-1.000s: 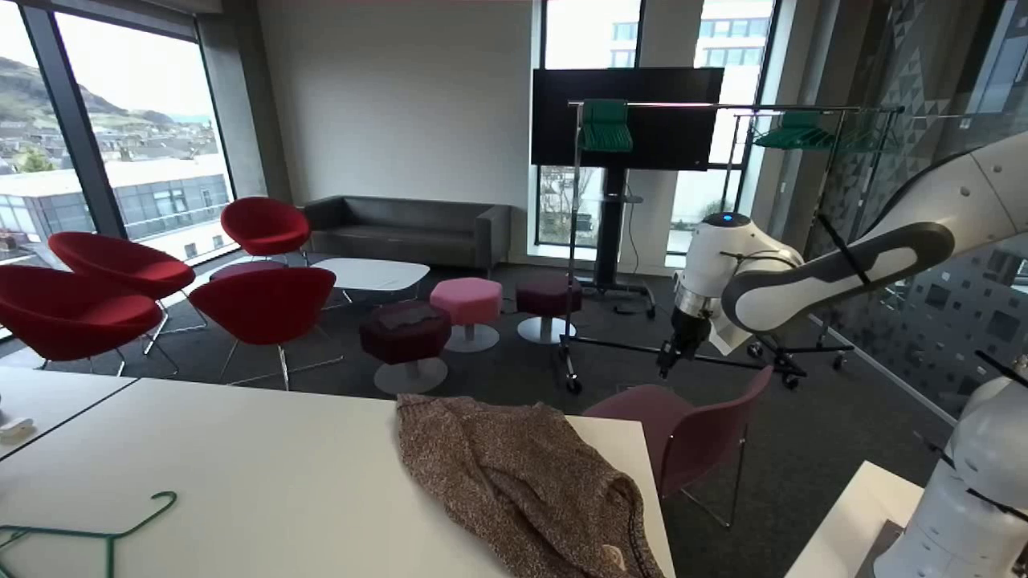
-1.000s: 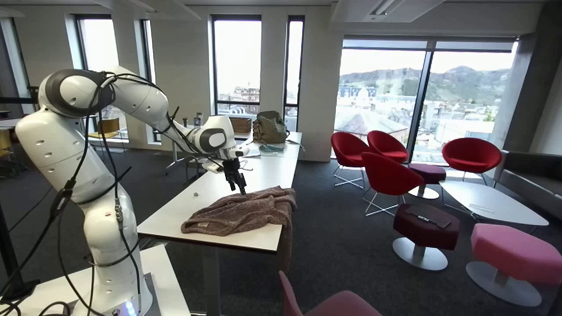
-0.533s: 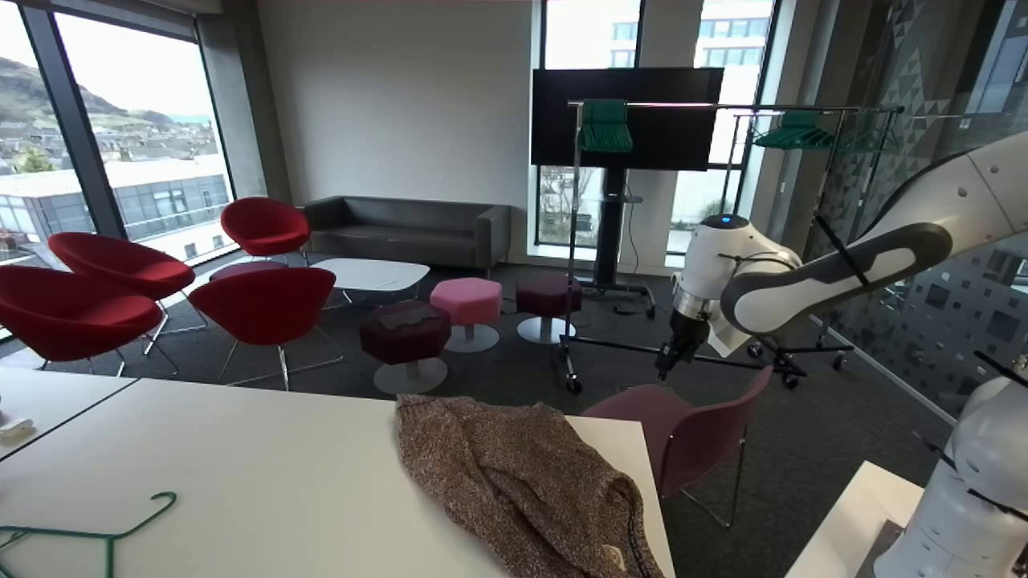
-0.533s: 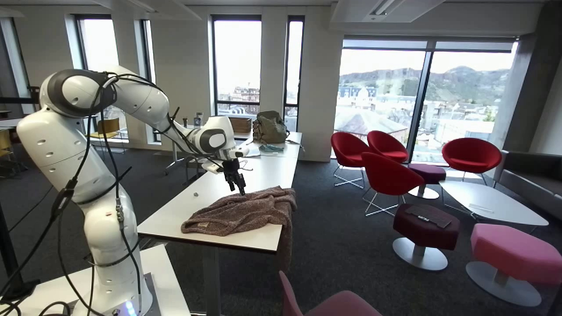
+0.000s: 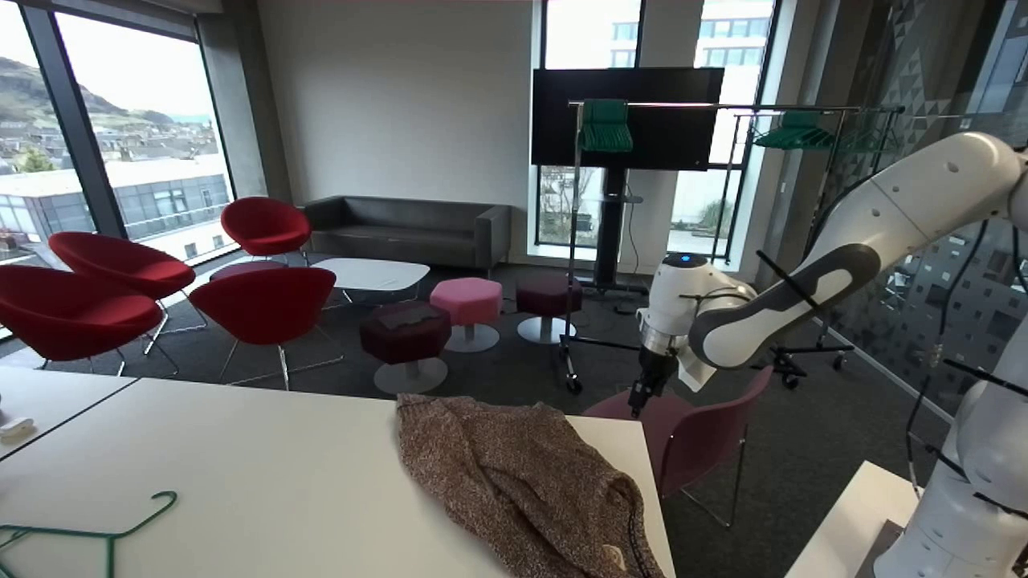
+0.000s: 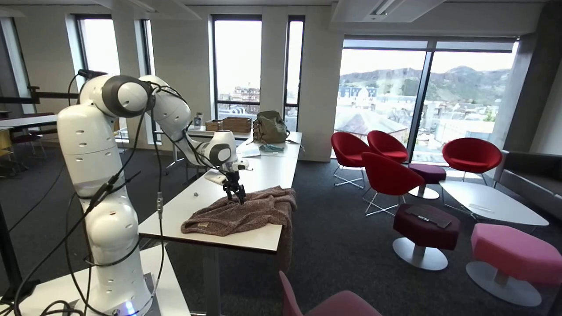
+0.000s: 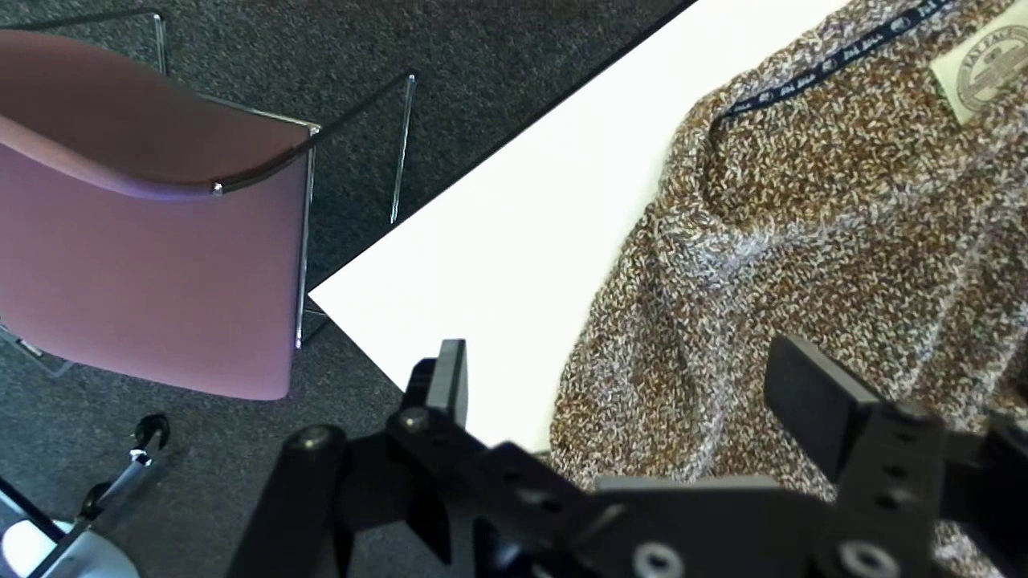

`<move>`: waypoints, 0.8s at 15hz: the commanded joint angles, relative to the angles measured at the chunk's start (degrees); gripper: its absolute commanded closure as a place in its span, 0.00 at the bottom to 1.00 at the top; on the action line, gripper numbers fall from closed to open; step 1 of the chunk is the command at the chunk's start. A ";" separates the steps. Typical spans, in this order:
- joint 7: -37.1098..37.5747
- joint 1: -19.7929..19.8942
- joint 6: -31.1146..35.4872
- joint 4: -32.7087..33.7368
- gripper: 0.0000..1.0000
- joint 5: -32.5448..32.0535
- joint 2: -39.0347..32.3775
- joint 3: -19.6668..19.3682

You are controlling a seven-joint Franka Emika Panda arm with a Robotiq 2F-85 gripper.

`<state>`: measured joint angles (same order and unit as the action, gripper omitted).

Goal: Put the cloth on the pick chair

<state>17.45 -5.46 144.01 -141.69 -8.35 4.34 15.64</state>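
The cloth is a brown speckled knitted garment [image 5: 514,474] with a pale label, lying bunched on the corner of the white table [image 5: 241,482]. It also shows in an exterior view [image 6: 250,213], part of it hanging over the edge, and in the wrist view [image 7: 819,281]. A dusky pink chair [image 5: 715,441] stands beside the table corner; it also shows in an exterior view [image 6: 342,305] and in the wrist view [image 7: 161,265]. My black gripper [image 7: 618,377] is open and empty, its fingers wide apart above the garment's edge. In an exterior view the gripper [image 6: 235,201] is well above the cloth, not touching it.
A green hanger [image 5: 108,534] lies on the table. Clothes rails with green hangers [image 5: 606,127] stand behind the chair. Red armchairs [image 6: 390,175], a pink stool [image 6: 513,252] and a dark red stool [image 6: 426,226] stand beyond. A bag [image 6: 270,127] sits at the table's far end.
My gripper has moved down toward the cloth, and leftward in an exterior view, with the arm's elbow shifting. The cloth and the chair have not moved.
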 commanded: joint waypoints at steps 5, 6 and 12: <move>2.68 -3.26 -3.09 6.45 0.00 -15.10 -9.41 -3.11; 0.99 -3.87 -2.89 6.53 0.00 -15.18 -9.65 -3.16; 0.53 -5.05 -1.12 5.32 0.00 -12.99 -9.44 -3.72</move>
<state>18.26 -9.01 142.94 -136.38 -21.67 -5.19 13.41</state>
